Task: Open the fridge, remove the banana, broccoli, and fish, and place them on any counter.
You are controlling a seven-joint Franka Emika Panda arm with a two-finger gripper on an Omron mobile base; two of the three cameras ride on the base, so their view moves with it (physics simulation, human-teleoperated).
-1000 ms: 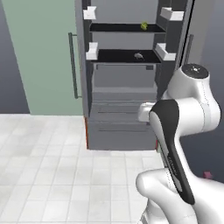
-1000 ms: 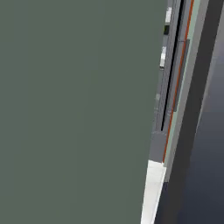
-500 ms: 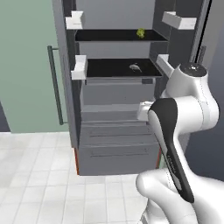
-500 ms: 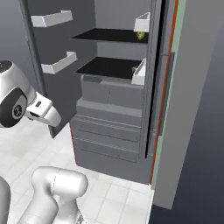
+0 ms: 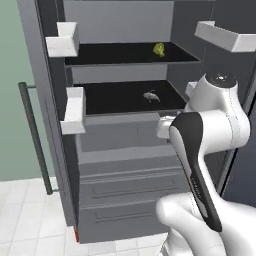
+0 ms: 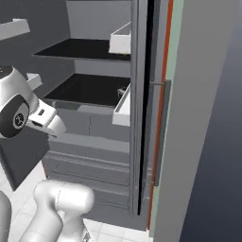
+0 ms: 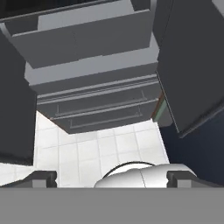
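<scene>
Fridge (image 5: 125, 165): both doors stand open before me.
Broccoli (image 5: 159, 48): on the upper shelf.
Fish (image 5: 151, 96): on the shelf below.
My hand (image 7: 111, 178): wide open, empty, above the lower drawers (image 7: 100, 111).

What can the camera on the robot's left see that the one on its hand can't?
The left base view shows the upper shelves of the open fridge, with the broccoli on the top shelf and the fish on the one below, plus white door bins. The hand view looks down at the white tiled floor and the two dark fingers, spread wide with nothing between them. Both show the fridge's grey lower drawers.
</scene>
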